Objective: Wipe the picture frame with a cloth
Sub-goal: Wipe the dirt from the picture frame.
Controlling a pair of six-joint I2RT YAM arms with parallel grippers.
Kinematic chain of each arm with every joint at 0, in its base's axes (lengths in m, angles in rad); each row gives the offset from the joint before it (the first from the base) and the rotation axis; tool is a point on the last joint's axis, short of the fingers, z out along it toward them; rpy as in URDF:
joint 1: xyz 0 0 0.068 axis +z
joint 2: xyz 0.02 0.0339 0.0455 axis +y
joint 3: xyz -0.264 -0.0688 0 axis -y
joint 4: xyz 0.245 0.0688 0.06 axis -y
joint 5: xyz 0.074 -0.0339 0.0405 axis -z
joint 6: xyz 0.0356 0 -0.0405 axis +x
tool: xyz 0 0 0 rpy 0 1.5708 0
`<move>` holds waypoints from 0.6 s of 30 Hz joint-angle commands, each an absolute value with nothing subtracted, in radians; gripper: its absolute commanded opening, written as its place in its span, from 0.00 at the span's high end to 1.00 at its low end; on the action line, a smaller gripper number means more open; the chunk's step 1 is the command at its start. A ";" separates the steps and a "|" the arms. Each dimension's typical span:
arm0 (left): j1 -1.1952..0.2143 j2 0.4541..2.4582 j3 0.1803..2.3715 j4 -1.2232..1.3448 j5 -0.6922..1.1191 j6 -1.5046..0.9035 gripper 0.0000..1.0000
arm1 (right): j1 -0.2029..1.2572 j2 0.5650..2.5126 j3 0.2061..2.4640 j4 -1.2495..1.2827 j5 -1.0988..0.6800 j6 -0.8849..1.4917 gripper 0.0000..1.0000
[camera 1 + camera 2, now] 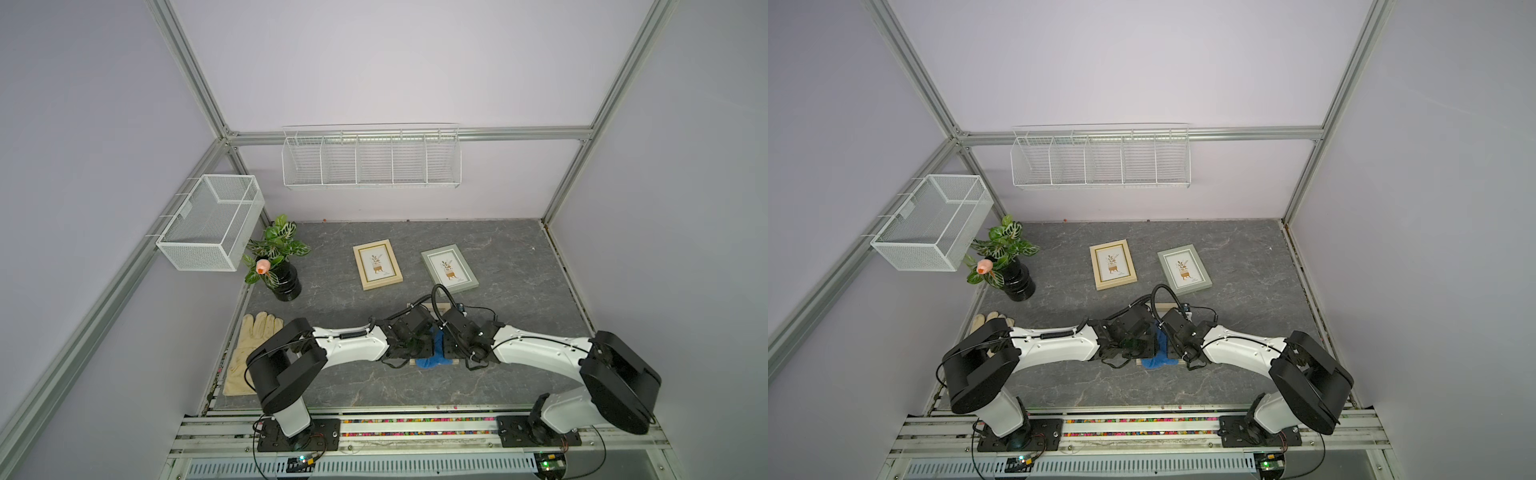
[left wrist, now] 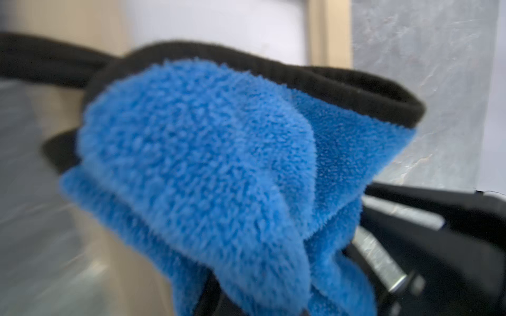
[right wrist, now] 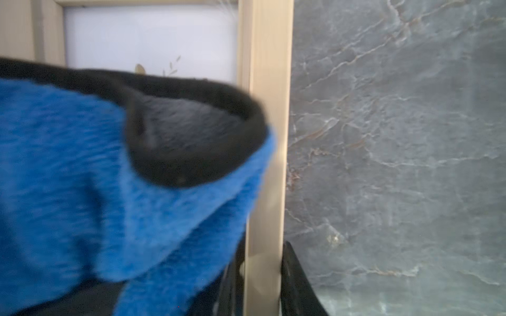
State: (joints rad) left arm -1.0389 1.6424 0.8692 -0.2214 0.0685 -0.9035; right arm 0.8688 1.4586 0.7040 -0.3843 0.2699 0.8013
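While left tool [image 1: 428, 334] pinches plush blue cloth [image 2: 205, 164] | right tool [image 3: 261, 290] clamps wooden frame [image 3: 269, 82]

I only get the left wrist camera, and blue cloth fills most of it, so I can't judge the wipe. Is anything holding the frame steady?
Observer: Yes. In the right wrist view the right tool is clamped on the side rail of the pale wooden frame.
Operator: Is that the only frame out there?
Observer: No. Both top views show two more lying flat farther back: a second pale frame and a grey-green frame.
Operator: Anything else lying around?
Observer: A beige glove lies at the left edge of the table, beside the base of the left arm.
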 commanded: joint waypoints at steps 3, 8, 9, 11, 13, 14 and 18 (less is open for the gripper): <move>-1.026 1.660 0.848 -0.266 0.086 -0.904 1.00 | 0.874 1.464 0.706 -0.391 0.287 0.819 0.83; -1.070 1.772 0.951 -0.256 0.118 -0.896 1.00 | 0.875 1.466 0.712 -0.400 0.288 0.815 0.83; -1.068 1.765 0.948 -0.262 0.110 -0.896 1.00 | 0.876 1.463 0.711 -0.401 0.290 0.815 0.83; -1.044 1.720 0.910 -0.273 0.090 -0.895 1.00 | 0.876 1.457 0.703 -0.402 0.293 0.816 0.83; -1.009 1.661 0.853 -0.281 0.076 -0.895 1.00 | 0.876 1.460 0.700 -0.400 0.296 0.816 0.83; -0.991 1.633 0.826 -0.289 0.070 -0.892 1.00 | 0.875 1.462 0.699 -0.400 0.295 0.818 0.83; -0.975 1.617 0.810 -0.292 0.080 -0.883 1.00 | 0.875 1.466 0.701 -0.390 0.290 0.820 0.83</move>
State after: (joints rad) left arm -0.9848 1.6089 0.8337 -0.2176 0.1001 -0.8970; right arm 0.8753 1.4586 0.7040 -0.3660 0.2649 0.8051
